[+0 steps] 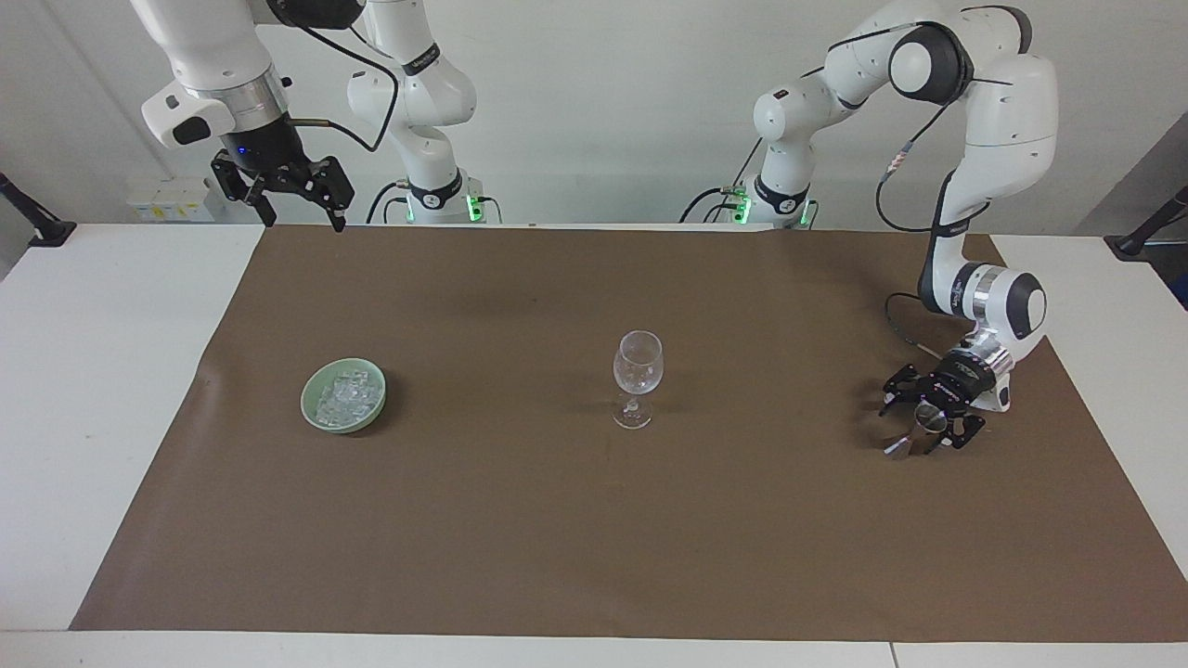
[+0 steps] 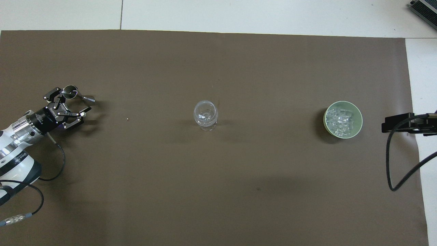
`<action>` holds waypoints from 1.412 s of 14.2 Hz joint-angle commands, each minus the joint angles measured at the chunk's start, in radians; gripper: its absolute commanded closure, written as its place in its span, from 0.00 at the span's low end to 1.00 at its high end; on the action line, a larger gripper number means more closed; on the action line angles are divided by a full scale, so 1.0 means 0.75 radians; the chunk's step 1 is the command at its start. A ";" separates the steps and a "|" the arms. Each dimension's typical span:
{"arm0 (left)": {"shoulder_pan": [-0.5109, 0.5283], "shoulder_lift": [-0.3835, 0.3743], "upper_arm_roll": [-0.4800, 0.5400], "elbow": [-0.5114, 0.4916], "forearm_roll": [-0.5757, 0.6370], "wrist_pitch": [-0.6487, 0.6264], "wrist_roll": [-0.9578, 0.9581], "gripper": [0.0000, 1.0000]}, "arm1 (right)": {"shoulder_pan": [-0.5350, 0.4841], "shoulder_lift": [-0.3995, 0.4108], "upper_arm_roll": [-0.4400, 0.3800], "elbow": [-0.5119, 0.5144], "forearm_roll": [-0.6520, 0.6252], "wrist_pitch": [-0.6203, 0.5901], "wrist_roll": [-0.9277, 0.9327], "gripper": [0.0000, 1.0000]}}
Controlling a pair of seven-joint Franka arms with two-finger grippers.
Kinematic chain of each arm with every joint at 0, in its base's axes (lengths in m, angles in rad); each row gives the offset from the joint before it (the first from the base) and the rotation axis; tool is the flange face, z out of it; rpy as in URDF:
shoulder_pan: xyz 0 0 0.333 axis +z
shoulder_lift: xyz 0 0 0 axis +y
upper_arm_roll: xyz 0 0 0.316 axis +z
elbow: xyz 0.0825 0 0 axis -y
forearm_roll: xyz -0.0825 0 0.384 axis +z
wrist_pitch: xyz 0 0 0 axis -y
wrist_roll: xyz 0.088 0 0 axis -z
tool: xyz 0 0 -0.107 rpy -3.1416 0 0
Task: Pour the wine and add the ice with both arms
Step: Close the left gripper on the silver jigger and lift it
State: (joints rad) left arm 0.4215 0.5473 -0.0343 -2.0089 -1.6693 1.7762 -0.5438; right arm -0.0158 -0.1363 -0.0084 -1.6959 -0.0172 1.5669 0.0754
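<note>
A brown mat [image 1: 594,520] is spread over the white table [image 1: 102,390], and a clear, empty wine glass [image 1: 638,376] is seen standing upright near its middle. Toward the right arm's end of the table a green bowl [image 1: 311,415] is set on the mat, and the ice [image 1: 348,394] is heaped inside it as a glittering pile of small clear cubes. The right gripper [image 1: 295,211] is held high in the air over the right arm's end of the mat, well apart from the bowl and the ice; its fingers are spread apart and nothing is held between them. Toward the left arm's end, the left gripper [image 1: 914,429] is lowered close to the mat and tilted sideways, and a small metal measuring cup [image 2: 70,92] is seen lying between its fingers. The fingers are only partly drawn in around the cup, and whether they press on it cannot be told. The ice is left well away from both pairs of fingers, with the wine glass between it and the left gripper.
</note>
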 commanded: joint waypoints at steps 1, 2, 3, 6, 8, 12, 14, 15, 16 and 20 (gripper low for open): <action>-0.018 -0.051 0.017 -0.056 -0.034 0.031 0.017 0.21 | 0.001 -0.029 0.001 -0.021 0.002 -0.013 0.020 0.00; -0.012 -0.051 0.017 -0.056 -0.034 0.029 0.015 0.22 | 0.001 -0.029 0.001 -0.021 0.002 -0.013 0.020 0.00; -0.008 -0.051 0.019 -0.056 -0.034 0.029 0.013 0.24 | 0.001 -0.029 0.001 -0.021 0.002 -0.013 0.020 0.00; -0.004 -0.051 0.021 -0.056 -0.034 0.033 0.011 0.29 | 0.001 -0.029 0.001 -0.021 0.002 -0.013 0.020 0.00; -0.004 -0.051 0.021 -0.056 -0.034 0.035 0.011 0.33 | 0.001 -0.029 0.001 -0.021 0.002 -0.013 0.020 0.00; -0.010 -0.055 0.019 -0.056 -0.034 0.035 0.015 0.46 | 0.001 -0.029 0.001 -0.021 0.002 -0.013 0.020 0.00; -0.010 -0.057 0.019 -0.056 -0.034 0.037 0.015 0.65 | 0.001 -0.029 0.001 -0.021 0.002 -0.013 0.020 0.00; -0.010 -0.057 0.021 -0.056 -0.034 0.037 0.013 0.73 | 0.001 -0.029 0.001 -0.021 0.002 -0.013 0.020 0.00; -0.008 -0.057 0.021 -0.058 -0.034 0.041 0.011 0.78 | 0.001 -0.029 0.001 -0.021 0.002 -0.013 0.020 0.00; -0.006 -0.057 0.021 -0.058 -0.034 0.047 0.007 1.00 | 0.001 -0.029 0.001 -0.021 0.002 -0.013 0.020 0.00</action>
State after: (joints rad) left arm 0.4240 0.5390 -0.0239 -2.0134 -1.6719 1.7939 -0.5437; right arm -0.0158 -0.1363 -0.0084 -1.6959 -0.0172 1.5669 0.0754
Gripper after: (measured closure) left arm 0.767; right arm 0.000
